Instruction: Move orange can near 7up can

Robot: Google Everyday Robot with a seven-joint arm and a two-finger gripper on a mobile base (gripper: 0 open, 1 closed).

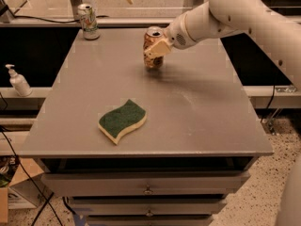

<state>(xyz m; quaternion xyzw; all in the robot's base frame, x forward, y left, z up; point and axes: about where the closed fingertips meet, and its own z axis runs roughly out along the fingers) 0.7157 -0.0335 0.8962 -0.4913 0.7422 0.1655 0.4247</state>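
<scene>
The hand is gripping the one orange can by its side, fingers closed against it, holding it roughly upright at the rear middle of the worktop; whether its base is touching the surface I cannot tell. The white arm is slanting down to it from the picture's upper right, while the single 7up can is standing upright at the far left corner, well apart from the orange one. One green-and-yellow sponge is lying near the front, and one pump bottle is sitting on a ledge beyond the left edge.
</scene>
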